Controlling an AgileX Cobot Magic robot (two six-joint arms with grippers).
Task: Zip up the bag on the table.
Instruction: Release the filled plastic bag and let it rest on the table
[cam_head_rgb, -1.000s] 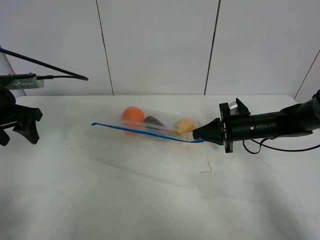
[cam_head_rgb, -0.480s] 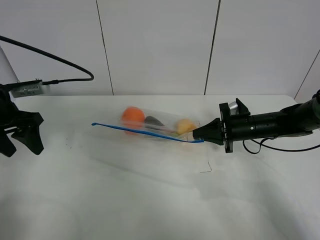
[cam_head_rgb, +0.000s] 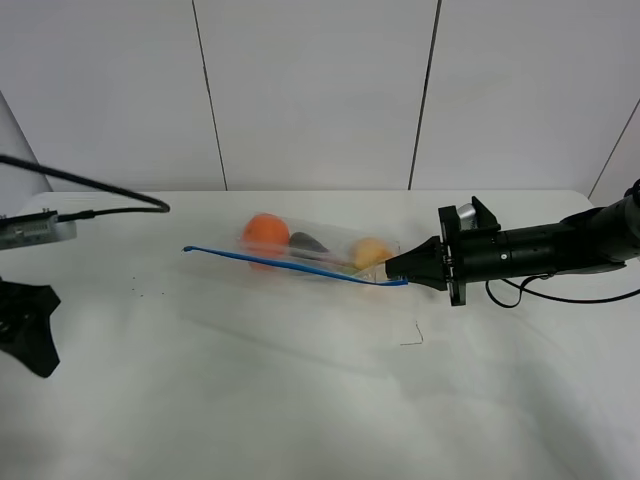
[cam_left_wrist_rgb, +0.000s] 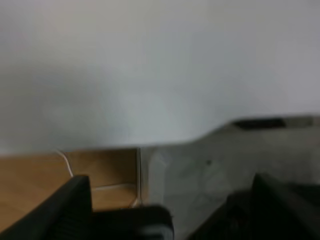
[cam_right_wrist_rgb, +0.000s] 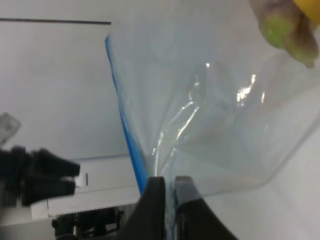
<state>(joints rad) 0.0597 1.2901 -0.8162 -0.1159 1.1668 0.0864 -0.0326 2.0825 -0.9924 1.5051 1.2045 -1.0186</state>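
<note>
Bag (cam_head_rgb: 320, 250), clear and crinkly, is seen lying on the white bench (cam_head_rgb: 300, 400), a little beyond its middle, with its long side running left to right. At the left edge of the scene, the left jaws are carried on the left arm (cam_head_rgb: 28, 325), well apart from the bag. They are spread wide with nothing between them, and the two dark fingers (cam_left_wrist_rgb: 75, 205) are shown far apart in the wrist view. Inside the bag, an orange fruit (cam_head_rgb: 265, 230) is seen at the left, a dark item (cam_head_rgb: 308, 243) in the middle and a yellow fruit (cam_head_rgb: 370, 251) at the right. A blue zipper strip (cam_head_rgb: 290, 262) is run along the near long edge. At the right end, the bag's corner is pinched by the right jaws, closed on the plastic just beside the strip, on the right arm (cam_head_rgb: 530, 250).
</note>
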